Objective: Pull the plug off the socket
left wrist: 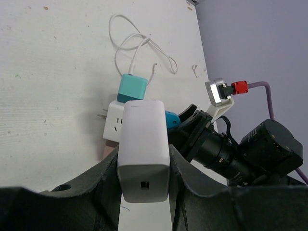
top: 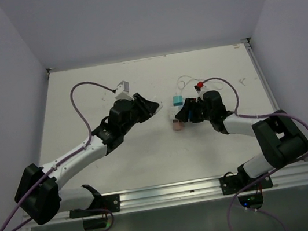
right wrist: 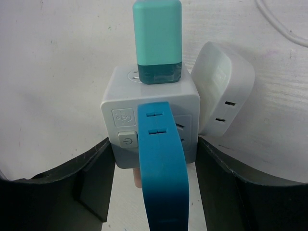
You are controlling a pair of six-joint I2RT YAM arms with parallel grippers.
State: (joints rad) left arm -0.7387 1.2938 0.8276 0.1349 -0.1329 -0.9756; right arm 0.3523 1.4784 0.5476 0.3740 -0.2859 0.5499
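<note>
The socket (right wrist: 120, 103), a small white cube with a power button, sits between the fingers of my right gripper (right wrist: 155, 149), which is shut on its sides. A teal plug (right wrist: 157, 38) stands in its far face. A blue plug (right wrist: 161, 168) sticks out of its near face. A pink plug (top: 177, 126) shows below it. My left gripper (left wrist: 144, 159) is shut on a white rectangular plug (left wrist: 143, 144). That plug's far end is clear of the socket (left wrist: 111, 126).
A loose white cable (left wrist: 139, 43) lies coiled on the table beyond the socket. My right wrist's camera and red connector (left wrist: 239, 87) are close beside my left gripper. Grey walls close in the white table (top: 82, 103) on three sides.
</note>
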